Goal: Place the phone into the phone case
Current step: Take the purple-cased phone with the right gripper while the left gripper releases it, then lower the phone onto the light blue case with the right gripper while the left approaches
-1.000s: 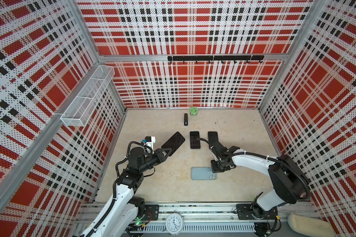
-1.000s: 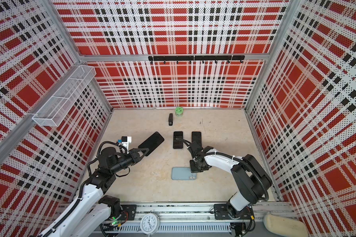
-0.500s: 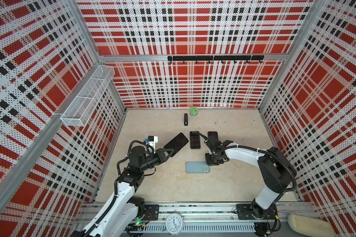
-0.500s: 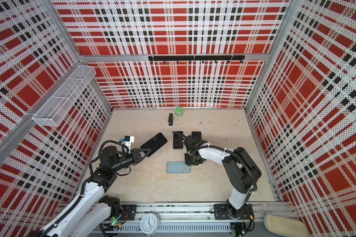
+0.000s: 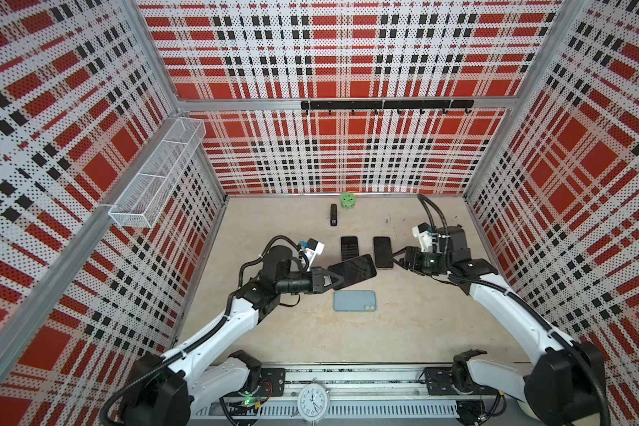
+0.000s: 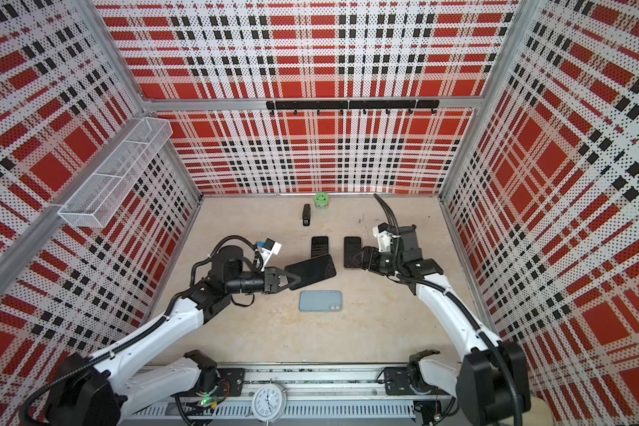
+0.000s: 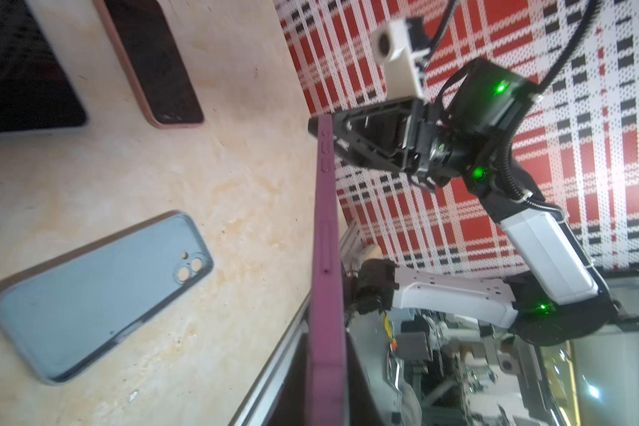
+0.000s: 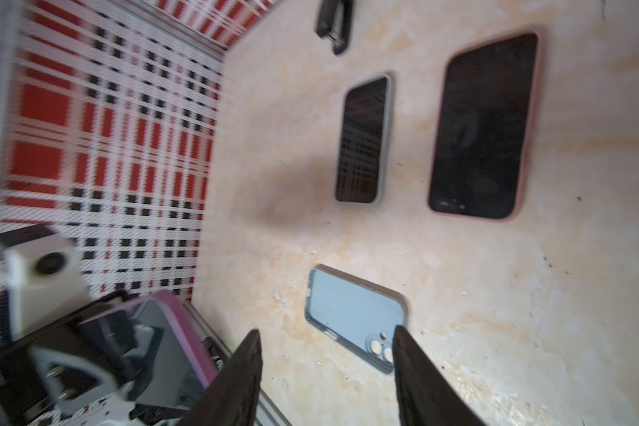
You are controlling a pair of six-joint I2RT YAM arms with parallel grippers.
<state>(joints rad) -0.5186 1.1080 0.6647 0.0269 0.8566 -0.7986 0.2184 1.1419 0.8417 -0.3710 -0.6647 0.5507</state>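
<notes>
Purple-edged phone [image 5: 353,271] is sitting in the left gripper [image 5: 332,282], whose jaws are clamping it by one short end. I am seeing it lifted clear of the table [image 5: 403,332], dark screen facing up and slightly tilted. In the left wrist view I am looking along its purple side edge [image 7: 325,258].

Blue-grey phone case [image 5: 355,300] is lying flat on the table, open side up, just on the near side of the held phone. Its camera cut-outs are pointing toward the right arm. Nothing is touching it; it is showing empty in both wrist views [image 7: 100,295] [image 8: 355,313].

Right gripper [image 5: 395,260] is hanging with its jaws apart and nothing between them. In the right wrist view both dark fingers [image 8: 237,380] are standing above the table, framing the case's camera end.

Two other phones are lying side by side farther back: one in a pink case [image 5: 382,252], one in a pale case [image 5: 349,248]. The right gripper's tips are sitting near the pink one's near corner in both top views; I cannot tell any contact.

A black stapler [image 5: 333,214] and a green round tub [image 5: 346,201] are resting near the back wall.
</notes>
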